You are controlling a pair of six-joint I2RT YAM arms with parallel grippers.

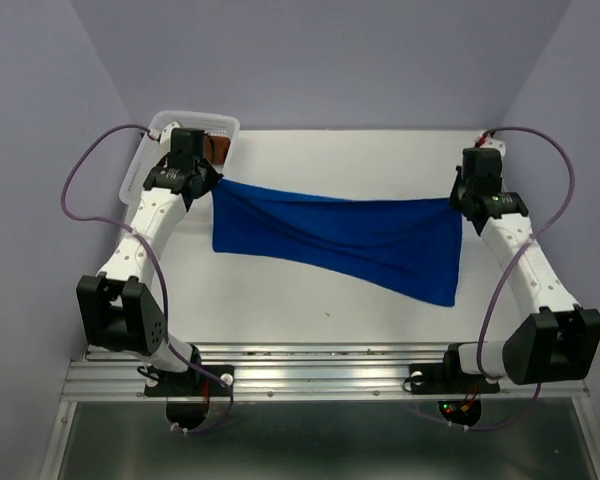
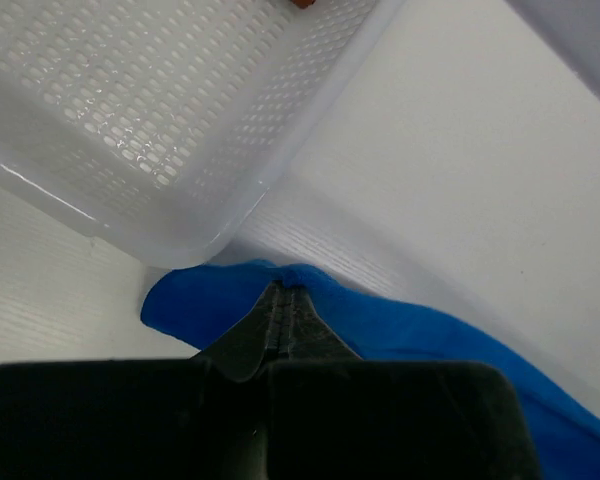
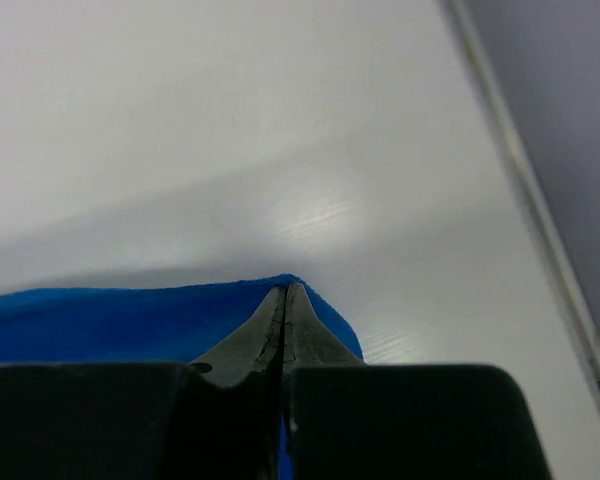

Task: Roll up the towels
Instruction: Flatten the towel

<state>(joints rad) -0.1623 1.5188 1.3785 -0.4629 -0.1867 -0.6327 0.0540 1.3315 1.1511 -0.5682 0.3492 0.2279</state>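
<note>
Setting: a white table stood between pale lilac walls, with a white mesh basket at its far left corner.
Blue towel: the blue towel was stretched rightward away from the basket. Its top edge was pulled taut, and its creased lower part sagged and appeared to rest on the table.
Brown towel: a sliver of the brown towel showed inside the basket, on the side nearest the blue one.
Left tool: the left tool was closed on a towel corner just beside the basket's near corner.
Right tool: the right tool was closed on the opposite corner, well apart from the basket, with only a thin lip of cloth showing past its tips.
Stage: probably spreading the towel flat, as no roll had been started.
Risk, slipping: the right pinch looked shallow, so pulling harder away from the basket could free that corner and let the cloth bunch up.
Risk, basket: the left tool sat very close to the basket, so drifting toward it might nudge the basket or drag cloth over its rim.
Risk, creases: the lower edge slanted, so laying the towel down that way would likely give a crooked roll.
</note>
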